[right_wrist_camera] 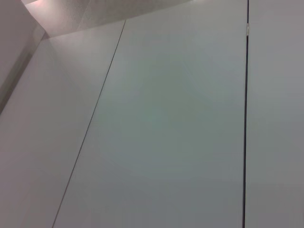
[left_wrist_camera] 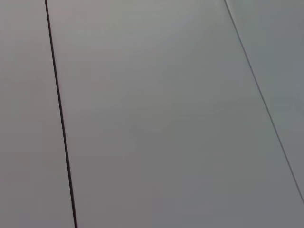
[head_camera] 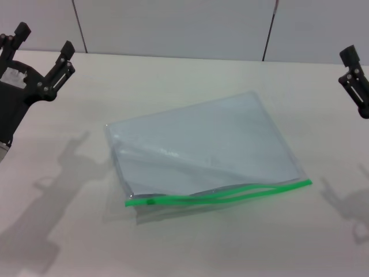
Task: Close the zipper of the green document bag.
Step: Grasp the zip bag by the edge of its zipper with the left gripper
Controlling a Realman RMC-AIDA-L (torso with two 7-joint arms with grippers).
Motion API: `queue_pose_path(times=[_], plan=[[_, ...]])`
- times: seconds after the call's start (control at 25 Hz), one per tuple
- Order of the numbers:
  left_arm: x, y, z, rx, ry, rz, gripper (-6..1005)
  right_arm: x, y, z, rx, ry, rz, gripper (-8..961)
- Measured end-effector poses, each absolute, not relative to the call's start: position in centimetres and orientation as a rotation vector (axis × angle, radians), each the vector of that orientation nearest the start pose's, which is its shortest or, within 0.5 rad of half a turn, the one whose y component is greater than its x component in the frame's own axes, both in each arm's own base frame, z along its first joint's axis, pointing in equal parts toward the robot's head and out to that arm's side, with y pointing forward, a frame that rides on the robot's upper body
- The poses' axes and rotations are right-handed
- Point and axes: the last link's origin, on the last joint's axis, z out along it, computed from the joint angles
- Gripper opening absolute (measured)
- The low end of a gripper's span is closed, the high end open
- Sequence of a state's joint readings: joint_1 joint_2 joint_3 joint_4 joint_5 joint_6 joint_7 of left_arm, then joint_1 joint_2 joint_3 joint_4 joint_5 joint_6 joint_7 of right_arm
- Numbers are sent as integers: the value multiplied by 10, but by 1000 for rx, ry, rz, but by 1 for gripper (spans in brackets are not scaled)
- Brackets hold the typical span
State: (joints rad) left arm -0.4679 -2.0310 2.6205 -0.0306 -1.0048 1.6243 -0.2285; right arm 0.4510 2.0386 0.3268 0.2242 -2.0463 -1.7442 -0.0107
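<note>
The green document bag (head_camera: 207, 144), a flat, see-through pale-blue pouch, lies askew in the middle of the white table (head_camera: 57, 231). Its bright green zipper (head_camera: 230, 193) runs along the edge nearest me. The two strips stand parted over the right half. The small dark green slider (head_camera: 151, 202) sits near the left end. My left gripper (head_camera: 45, 39) hangs open and empty at the far left, well away from the bag. At the far right edge my right gripper (head_camera: 353, 69) is only partly in view, also far from the bag. Both wrist views show only wall panels.
A grey panelled wall (head_camera: 173, 23) rises behind the table's far edge. Shadows of both arms fall on the tabletop on either side of the bag.
</note>
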Motion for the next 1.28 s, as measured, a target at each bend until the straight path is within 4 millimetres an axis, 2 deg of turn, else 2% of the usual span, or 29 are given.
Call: queue_pose_path(times=[0.48,0.64,0.76,0.96,1.28], plan=[[-304,311,35,-1673,-118,-912,853,248,290,-2,-1647,-55,1107,882],[-305,307,26,-1773,-90,-884,853,248,290,-2,-1646,-56,1109,882],[-309,299,16,-1900,-50,-830,852,248,290,-2,-1645,-57,1110,882],[-318,272,-11,-2160,81,-710,852,248,290,-1,-1644,-59,1111,882],[-325,233,-41,-2338,370,-588,851,249,291,0,-1643,-59,1102,881]])
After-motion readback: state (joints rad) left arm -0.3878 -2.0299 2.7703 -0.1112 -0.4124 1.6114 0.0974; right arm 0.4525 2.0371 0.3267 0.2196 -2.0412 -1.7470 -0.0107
